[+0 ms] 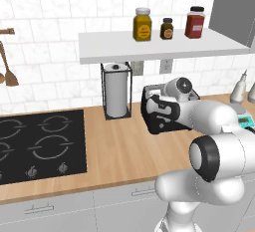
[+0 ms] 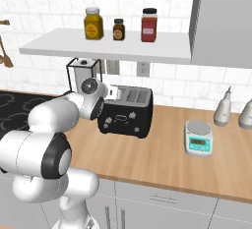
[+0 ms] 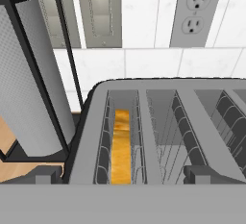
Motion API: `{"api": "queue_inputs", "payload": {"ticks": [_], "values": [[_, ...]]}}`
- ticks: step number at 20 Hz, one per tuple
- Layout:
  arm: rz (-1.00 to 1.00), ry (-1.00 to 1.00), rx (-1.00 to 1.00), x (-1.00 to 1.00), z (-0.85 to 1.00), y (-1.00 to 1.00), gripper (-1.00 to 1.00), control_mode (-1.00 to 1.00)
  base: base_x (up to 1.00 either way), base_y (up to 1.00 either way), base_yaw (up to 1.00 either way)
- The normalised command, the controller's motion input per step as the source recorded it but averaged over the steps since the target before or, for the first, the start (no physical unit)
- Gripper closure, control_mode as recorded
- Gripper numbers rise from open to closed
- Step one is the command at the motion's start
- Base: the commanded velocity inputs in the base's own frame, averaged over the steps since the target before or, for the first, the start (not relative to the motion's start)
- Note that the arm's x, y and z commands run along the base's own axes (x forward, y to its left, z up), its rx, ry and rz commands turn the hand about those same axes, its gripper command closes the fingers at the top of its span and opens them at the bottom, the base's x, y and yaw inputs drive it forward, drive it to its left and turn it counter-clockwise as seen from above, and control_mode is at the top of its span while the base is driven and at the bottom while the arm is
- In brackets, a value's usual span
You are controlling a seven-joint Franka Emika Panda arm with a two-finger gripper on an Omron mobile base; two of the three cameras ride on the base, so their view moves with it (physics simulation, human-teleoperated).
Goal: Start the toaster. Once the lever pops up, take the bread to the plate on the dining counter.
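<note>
The black toaster (image 2: 125, 115) stands on the wood worktop against the tiled wall, and in the left base view the toaster (image 1: 152, 119) is partly covered by my arm. In the hand view I look down on the toaster's top (image 3: 158, 98) and its slots. The bread (image 3: 121, 146), an orange-tan slice, sits down in the leftmost slot. My gripper (image 3: 122, 176) hovers just above the toaster's left end (image 2: 112, 94), open, with its fingertips (image 3: 48, 175) wide apart and nothing between them. The plate and the dining counter are out of view.
A paper towel roll in a black frame (image 1: 116, 90) stands close to the toaster's left (image 3: 33, 83). A black hob (image 1: 40, 141) lies further left. A kitchen scale (image 2: 199, 138) and two bottles (image 2: 223, 107) are to the right. A shelf with jars (image 1: 164, 44) overhangs the toaster.
</note>
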Motion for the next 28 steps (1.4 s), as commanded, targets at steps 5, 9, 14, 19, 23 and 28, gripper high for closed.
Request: {"api": "queue_inputs", "payload": {"ticks": [5,9,14,19,23,28], "values": [[0.0,0.0,0.0,0.0,0.0,0.0,-1.0,-1.0,0.0,0.0,0.0],[0.0,0.0,0.0,0.0,0.0,0.0,-1.0,-1.0,0.0,0.0,0.0],[0.0,0.0,0.0,0.0,0.0,0.0,-1.0,-1.0,0.0,0.0,0.0],[0.0,0.0,0.0,0.0,0.0,0.0,-1.0,-1.0,0.0,0.0,0.0],[0.0,0.0,0.0,0.0,0.0,0.0,-1.0,-1.0,0.0,0.0,0.0],[0.0,0.0,0.0,0.0,0.0,0.0,-1.0,-1.0,0.0,0.0,0.0]]}}
